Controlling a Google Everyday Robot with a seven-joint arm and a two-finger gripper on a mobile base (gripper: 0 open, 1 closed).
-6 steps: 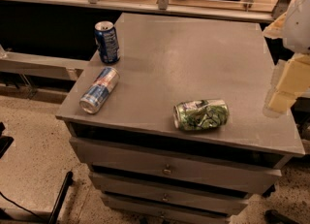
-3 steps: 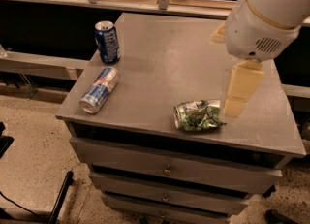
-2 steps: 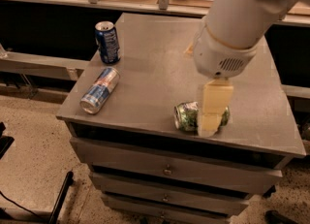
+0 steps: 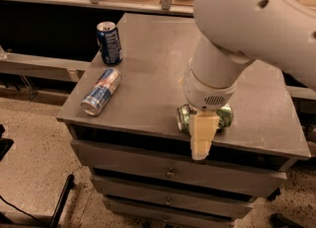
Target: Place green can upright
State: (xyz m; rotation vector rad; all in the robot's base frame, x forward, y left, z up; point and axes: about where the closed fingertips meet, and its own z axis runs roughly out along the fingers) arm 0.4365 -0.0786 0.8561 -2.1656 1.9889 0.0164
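Observation:
The green can (image 4: 183, 118) lies on its side near the front edge of the grey cabinet top (image 4: 153, 64), its silver end facing left. Only its two ends show, because my arm covers its middle. My gripper (image 4: 201, 145) hangs from the large white arm (image 4: 237, 29) directly in front of and over the can, and its tip reaches down past the cabinet's front edge in this view. I cannot see whether it touches the can.
A dark blue can (image 4: 109, 42) stands upright at the back left of the top. A slim blue-and-silver can (image 4: 100, 92) lies on its side near the left edge. Drawers (image 4: 170, 172) run below the top. A counter runs behind.
My arm has swung in from the right and come down over the green can, now covering its middle. The can and the two blue cans have not moved.

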